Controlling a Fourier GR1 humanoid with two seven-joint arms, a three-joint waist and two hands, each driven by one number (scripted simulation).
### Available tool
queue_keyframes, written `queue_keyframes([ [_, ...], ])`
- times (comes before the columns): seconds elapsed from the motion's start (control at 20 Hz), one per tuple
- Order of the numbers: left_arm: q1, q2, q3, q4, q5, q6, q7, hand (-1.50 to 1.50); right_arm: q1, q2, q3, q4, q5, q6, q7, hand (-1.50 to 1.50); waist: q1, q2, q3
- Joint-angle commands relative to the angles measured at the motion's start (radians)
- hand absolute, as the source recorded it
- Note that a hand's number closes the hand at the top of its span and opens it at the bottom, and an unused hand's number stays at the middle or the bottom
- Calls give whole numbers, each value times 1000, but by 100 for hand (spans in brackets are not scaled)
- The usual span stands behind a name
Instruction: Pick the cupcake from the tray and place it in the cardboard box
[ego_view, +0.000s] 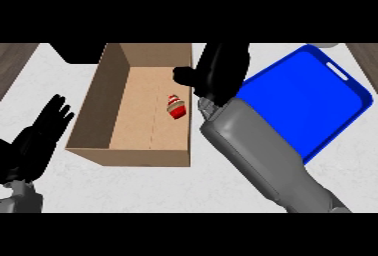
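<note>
A small red cupcake (176, 106) lies on the floor of the open cardboard box (111, 100), near its right wall. My right hand (218, 67) hovers over the box's right wall, seen from the back, with nothing visible in it. Whether its fingers are curled is hidden. The blue tray (310, 105) lies to the right of the box, partly covered by my right forearm, and shows nothing on it. At the left edge my left hand (40, 135) rests open, fingers up, apart from the box.
The box and tray sit on a pale marbled counter (148, 187). A dark object (81, 52) lies behind the box at the top left. Wooden strips show at both upper corners.
</note>
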Motion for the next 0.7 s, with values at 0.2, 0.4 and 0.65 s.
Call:
queue_keyframes([
  [0.2,49,14,28,-13,15,-15,-17,0,232,13,57,-289,133,-146,282,-150,-24,-4,-1],
  [0.4,30,5,23,-27,-11,24,-5,0,378,14,133,-471,215,-111,286,-150,-36,0,-1],
  [0.65,34,-7,7,-63,4,17,15,0,554,14,194,-641,326,-34,287,-150,-30,6,-2],
])
